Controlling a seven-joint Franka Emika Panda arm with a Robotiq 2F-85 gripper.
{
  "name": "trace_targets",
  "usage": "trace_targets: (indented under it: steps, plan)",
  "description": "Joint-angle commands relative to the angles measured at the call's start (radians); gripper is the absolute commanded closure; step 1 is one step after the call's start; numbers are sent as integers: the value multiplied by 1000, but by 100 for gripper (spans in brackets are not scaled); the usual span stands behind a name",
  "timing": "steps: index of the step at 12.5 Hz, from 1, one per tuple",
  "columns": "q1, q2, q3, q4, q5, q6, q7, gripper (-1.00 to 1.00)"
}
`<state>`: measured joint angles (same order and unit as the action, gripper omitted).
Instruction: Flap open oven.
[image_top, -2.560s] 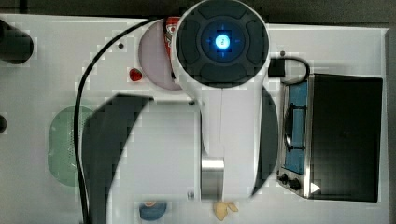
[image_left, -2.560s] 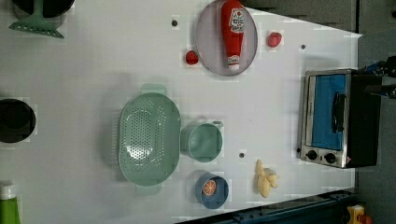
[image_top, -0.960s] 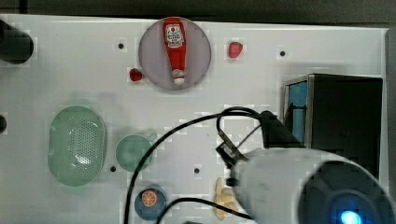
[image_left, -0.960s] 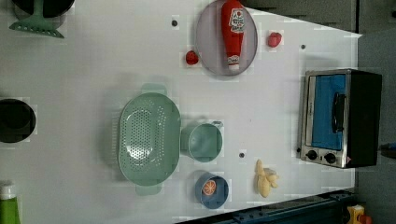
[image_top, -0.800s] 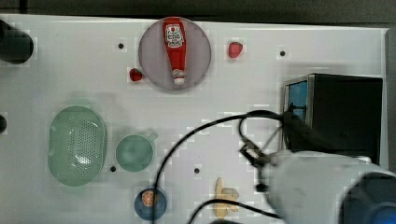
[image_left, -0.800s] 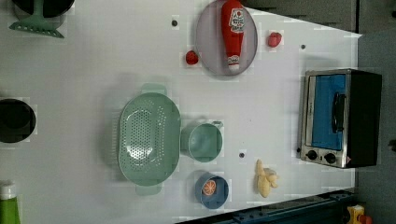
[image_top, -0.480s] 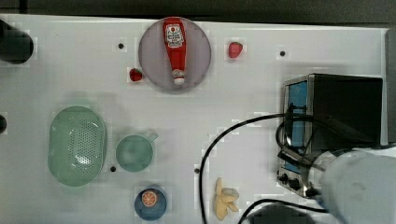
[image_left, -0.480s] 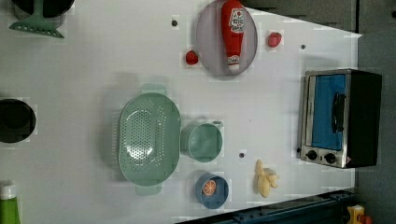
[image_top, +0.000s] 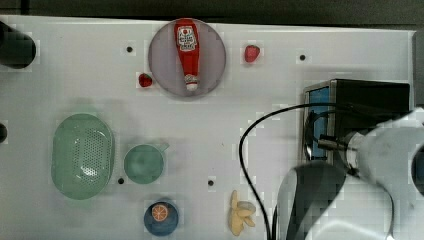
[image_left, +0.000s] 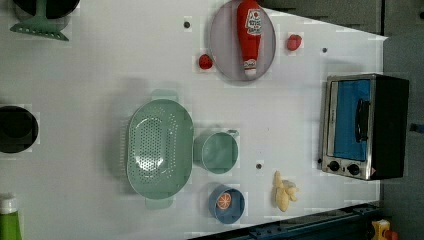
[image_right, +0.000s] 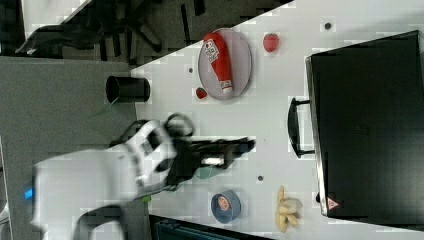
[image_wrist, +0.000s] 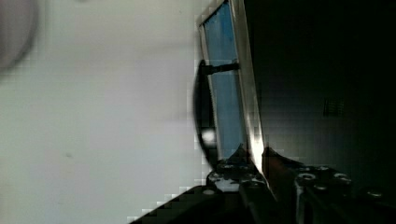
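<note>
The oven (image_left: 365, 125) stands at the left view's right, with a black top, a silver front and two knobs. Its blue-tinted glass door (image_wrist: 224, 93) lies flat against the frame, shut, and the dark bar handle (image_wrist: 203, 112) is free. In the right view my gripper (image_right: 250, 145) points toward the handle (image_right: 295, 127) and stops short of it, a gap of table between them. The wrist view has the gripper (image_wrist: 254, 156) close above the oven's front edge, its fingertips (image_wrist: 233, 161) a little apart with nothing held. In the top view my white arm (image_top: 350, 190) covers the oven's (image_top: 370, 100) lower front.
Bananas (image_left: 284, 191) lie on the table just in front of the oven's knob end. A blue bowl (image_left: 226, 202), green cup (image_left: 216, 152) and green colander (image_left: 159, 147) sit mid-table. A ketchup bottle (image_left: 249, 35) on a grey plate and two strawberries are farther off. My black cable (image_top: 250, 150) loops over the table.
In the top view my arm has swung from the table's middle to the right and now hangs over the oven's front. The oven door has stayed shut.
</note>
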<state>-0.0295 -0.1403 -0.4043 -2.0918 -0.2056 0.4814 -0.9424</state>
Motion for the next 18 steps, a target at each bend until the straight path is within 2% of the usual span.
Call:
trace_targets:
  steps: [1,7,11,15,18]
  plan:
    - [-11,75,-21,-15,-1,64,-168,65]
    - [-11,225,-35,-69,5,206,-168,65]
    - [-11,289,-38,-117,4,363,-167,65]
    - [-10,314,-37,-132,3,370,-140,65]
    - [17,311,-26,-144,-41,369,-92,65]
